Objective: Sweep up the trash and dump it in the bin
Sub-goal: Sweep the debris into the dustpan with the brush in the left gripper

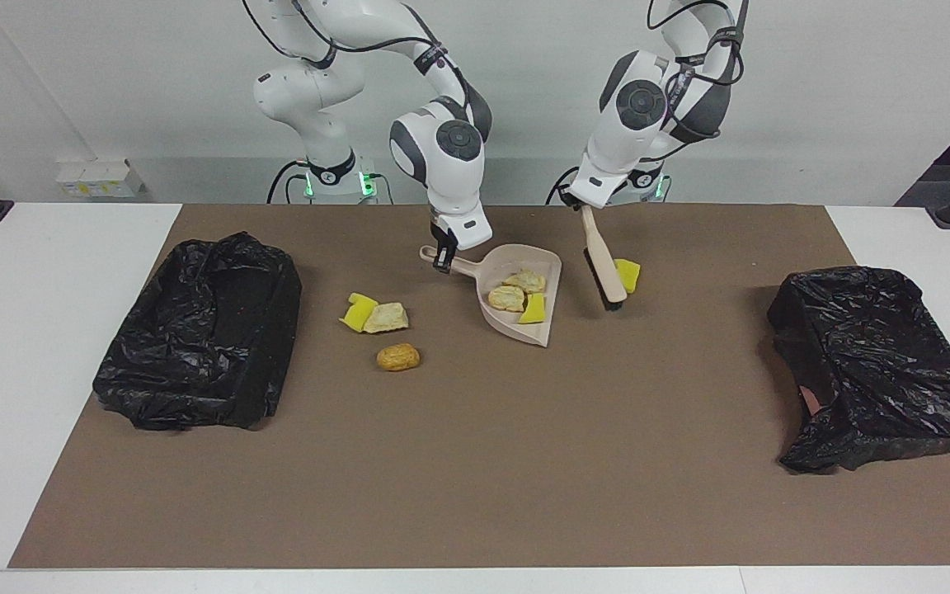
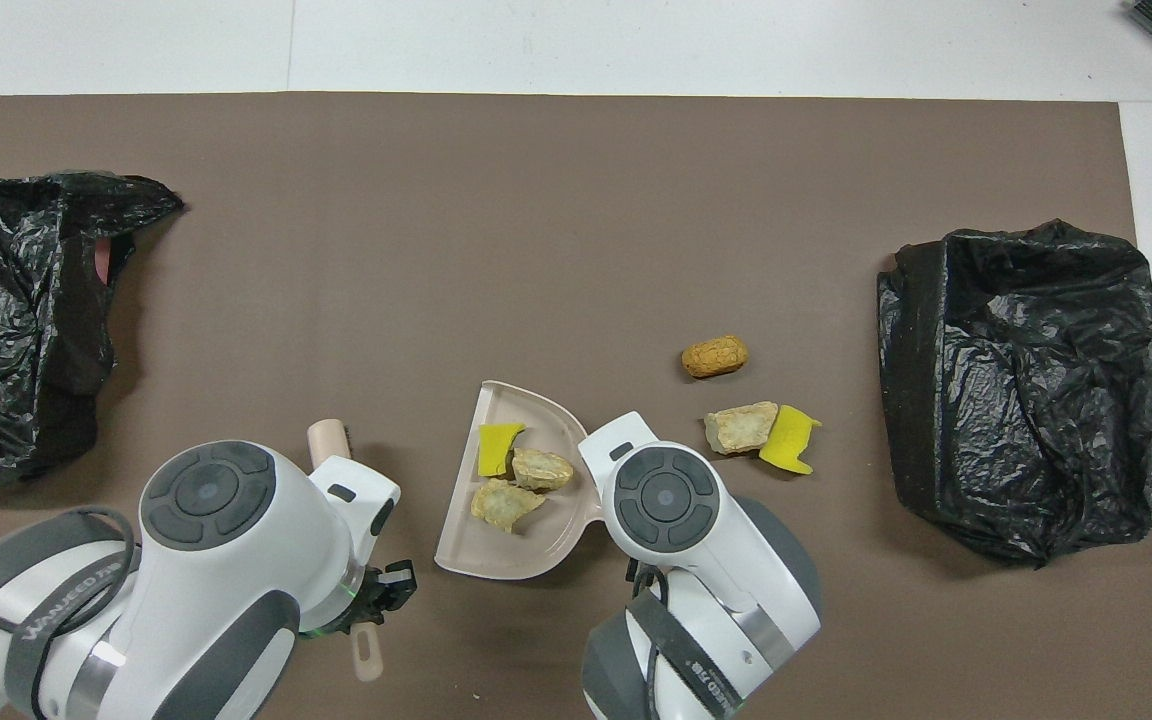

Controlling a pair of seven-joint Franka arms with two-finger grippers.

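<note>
The right gripper point(image 1: 443, 262) has its jaws clamped on the handle of the beige dustpan point(image 1: 504, 315), which rests on the brown mat point(image 1: 475, 462) covering the counter. In the pan lie three pieces of trash: two crumbly beige chunks point(image 1: 516, 289) and a yellow sponge wedge point(image 1: 533, 309).

The left gripper point(image 1: 586, 208) has its jaws shut on the handle of the brush point(image 1: 603, 266), which hangs tilted with its dark bristles down by another yellow wedge point(image 1: 628, 275), toward the left arm's end of the pan.

Toward the right arm's end lie a yellow wedge point(image 1: 357, 312) touching a pale chunk point(image 1: 387, 318), and a golden-brown lump point(image 1: 398, 357) farther from the robots. A black-lined bin point(image 1: 199, 342) stands at that end, and another bin point(image 1: 879, 363) at the left arm's end.
</note>
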